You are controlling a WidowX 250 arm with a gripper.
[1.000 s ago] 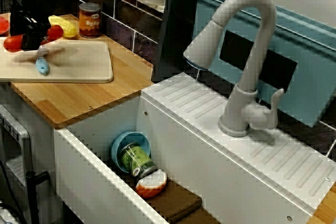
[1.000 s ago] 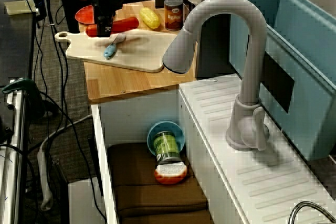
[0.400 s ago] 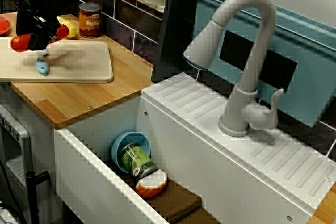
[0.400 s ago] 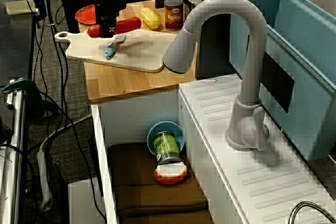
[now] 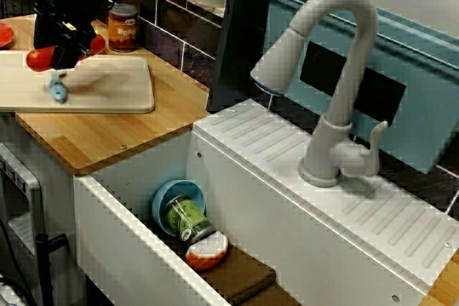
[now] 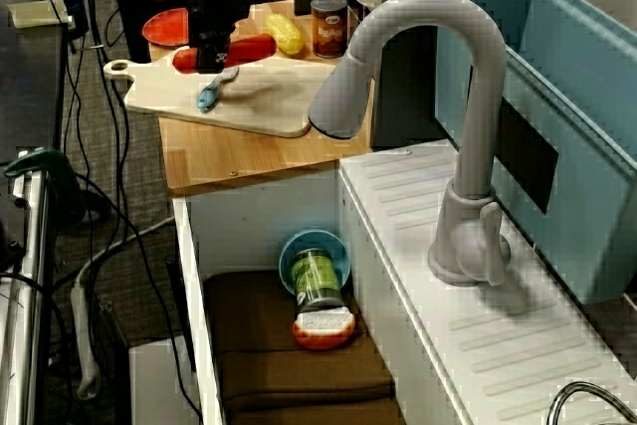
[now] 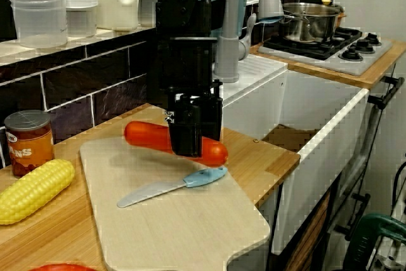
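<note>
My black gripper (image 7: 190,147) is shut on a long red sausage (image 7: 144,135), gripping it around its middle. The sausage hangs level, a little above the pale wooden cutting board (image 7: 184,226) and casts a shadow on it. A small knife with a light blue handle (image 7: 168,186) lies flat on the board just in front of the gripper. In the view across the sink the gripper (image 5: 63,51) holds the sausage (image 5: 37,59) above the knife (image 5: 57,91). In the view from above the gripper (image 6: 212,55) stands over the board's far edge (image 6: 269,102).
A corn cob (image 7: 32,190) and a tin can (image 7: 26,142) sit by the tiled wall, and a red plate (image 6: 164,25) lies beyond the board. The sink holds a blue bowl (image 5: 176,202), a green jar (image 5: 185,220) and an orange-and-white item (image 5: 206,250). A grey faucet (image 5: 337,84) and teal bin (image 5: 401,69) stand right.
The gripper has carried the sausage along the board toward the can and the sink side, and a little higher. The knife has stayed in place.
</note>
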